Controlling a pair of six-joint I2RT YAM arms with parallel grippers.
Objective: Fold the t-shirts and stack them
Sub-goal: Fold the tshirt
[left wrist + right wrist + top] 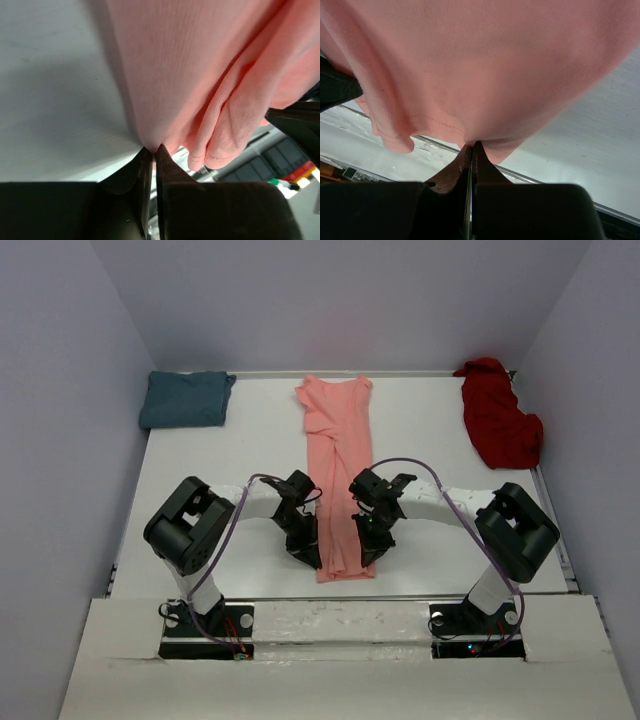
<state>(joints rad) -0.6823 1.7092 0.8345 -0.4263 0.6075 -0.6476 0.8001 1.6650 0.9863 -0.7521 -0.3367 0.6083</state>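
Note:
The salmon-pink t-shirt (336, 470) lies folded into a long narrow strip down the middle of the table, collar end far, hem end near. My left gripper (308, 552) is shut on its near left corner (165, 100). My right gripper (368, 548) is shut on its near right corner (485, 75). Both corners are lifted slightly off the table, the fabric hanging between them. The teal t-shirt (186, 398) sits folded at the far left. The dark red t-shirt (498, 418) lies crumpled at the far right.
White walls close in the table (230, 470) on the left, back and right. A raised white ledge (340, 610) runs along the near edge by the arm bases. Purple cables (440, 480) loop over both arms.

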